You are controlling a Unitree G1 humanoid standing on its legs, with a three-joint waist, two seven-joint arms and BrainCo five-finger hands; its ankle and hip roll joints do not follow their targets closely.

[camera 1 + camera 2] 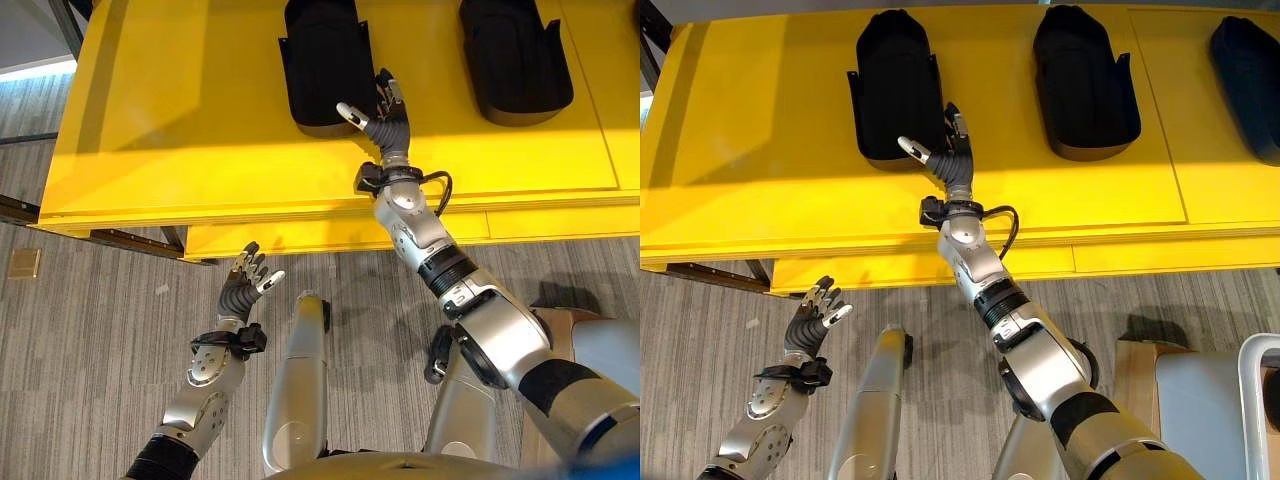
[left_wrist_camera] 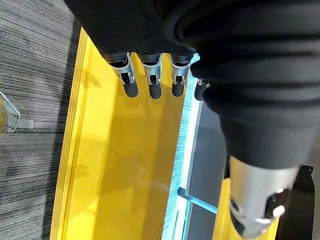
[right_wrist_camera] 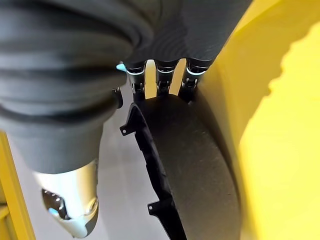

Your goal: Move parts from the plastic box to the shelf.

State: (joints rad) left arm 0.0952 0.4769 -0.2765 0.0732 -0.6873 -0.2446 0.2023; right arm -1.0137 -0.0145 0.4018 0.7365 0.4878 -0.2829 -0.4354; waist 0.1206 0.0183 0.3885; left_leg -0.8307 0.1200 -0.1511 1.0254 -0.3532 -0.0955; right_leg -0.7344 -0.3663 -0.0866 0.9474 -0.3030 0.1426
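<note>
Three black moulded parts lie on the yellow shelf: one at the left, a second in the middle and a third at the right edge. My right hand reaches over the shelf and is open. Its straight fingers rest against the near right corner of the left part, and the thumb is spread to the side. My left hand hangs low over the carpet in front of the shelf, open and holding nothing, with its fingers straight.
A pale grey box with a white rim stands at the lower right, next to a brown cardboard piece. The shelf's front edge juts out over grey carpet. A small tan floor plate lies at the left.
</note>
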